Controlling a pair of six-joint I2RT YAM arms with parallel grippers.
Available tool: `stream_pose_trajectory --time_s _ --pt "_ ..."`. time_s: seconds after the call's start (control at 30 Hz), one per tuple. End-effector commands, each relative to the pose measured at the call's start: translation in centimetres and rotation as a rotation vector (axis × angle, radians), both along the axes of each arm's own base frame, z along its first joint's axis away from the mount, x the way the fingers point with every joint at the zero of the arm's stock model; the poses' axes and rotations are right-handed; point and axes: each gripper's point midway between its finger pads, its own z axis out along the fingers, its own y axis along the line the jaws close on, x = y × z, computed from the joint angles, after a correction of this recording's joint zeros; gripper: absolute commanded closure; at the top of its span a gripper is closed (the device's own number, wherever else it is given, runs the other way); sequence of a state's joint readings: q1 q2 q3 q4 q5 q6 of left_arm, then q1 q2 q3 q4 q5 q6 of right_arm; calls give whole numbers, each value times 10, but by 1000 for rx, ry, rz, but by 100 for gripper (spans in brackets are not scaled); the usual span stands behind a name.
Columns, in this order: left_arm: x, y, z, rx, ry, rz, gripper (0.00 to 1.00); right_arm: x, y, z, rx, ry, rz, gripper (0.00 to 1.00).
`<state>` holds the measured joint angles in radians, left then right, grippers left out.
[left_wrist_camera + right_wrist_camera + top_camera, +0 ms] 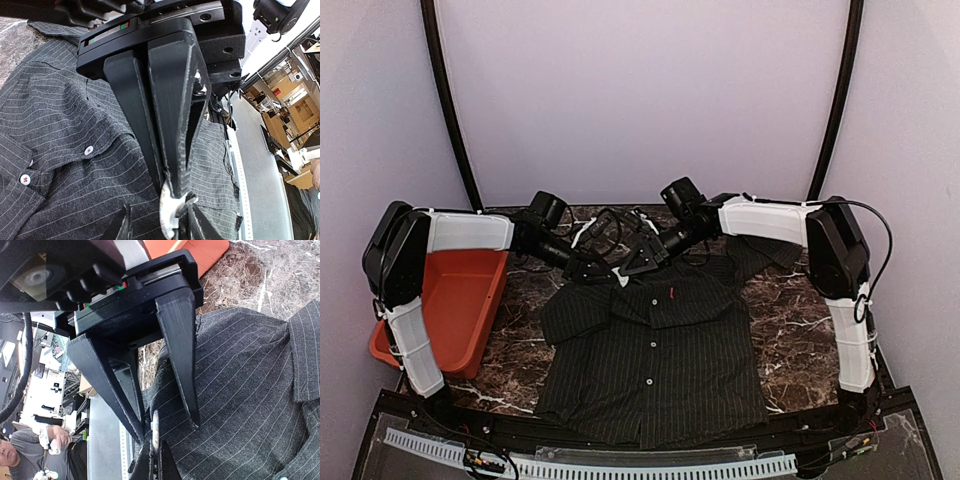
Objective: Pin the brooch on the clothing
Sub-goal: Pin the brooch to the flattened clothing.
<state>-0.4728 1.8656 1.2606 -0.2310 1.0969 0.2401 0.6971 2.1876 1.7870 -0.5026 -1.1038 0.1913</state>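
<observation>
The shirt point(655, 350), dark woven cloth with thin pale stripes and small white buttons, lies flat on the veined marble table point(790, 330), collar at the far end. Over the collar, the right gripper point(172, 192) has its wedge-shaped black jaws pressed together on the brooch point(167, 212) (a small, pale, shiny disc). The left gripper point(166, 429) stands with its jaws apart, one on either side of it. A smooth red bin point(460, 300) sits left of the shirt.

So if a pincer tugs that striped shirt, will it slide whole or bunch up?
Probably bunches: the shirt is thin cloth, visibly creased near its collar. Likely light and floppy. The table looks smooth, so it may slide too.
</observation>
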Motion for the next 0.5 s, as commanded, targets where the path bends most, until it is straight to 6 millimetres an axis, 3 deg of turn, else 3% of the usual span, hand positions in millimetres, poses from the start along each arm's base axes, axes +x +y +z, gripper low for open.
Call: stream_pose_trajectory --time_s 0.0,0.47 --pt "0 3 3 -16 -1 4 66 -5 0 36 99 -22 31 100" --pt "2 1 5 -25 3 16 78 -10 5 35 104 -9 43 100"
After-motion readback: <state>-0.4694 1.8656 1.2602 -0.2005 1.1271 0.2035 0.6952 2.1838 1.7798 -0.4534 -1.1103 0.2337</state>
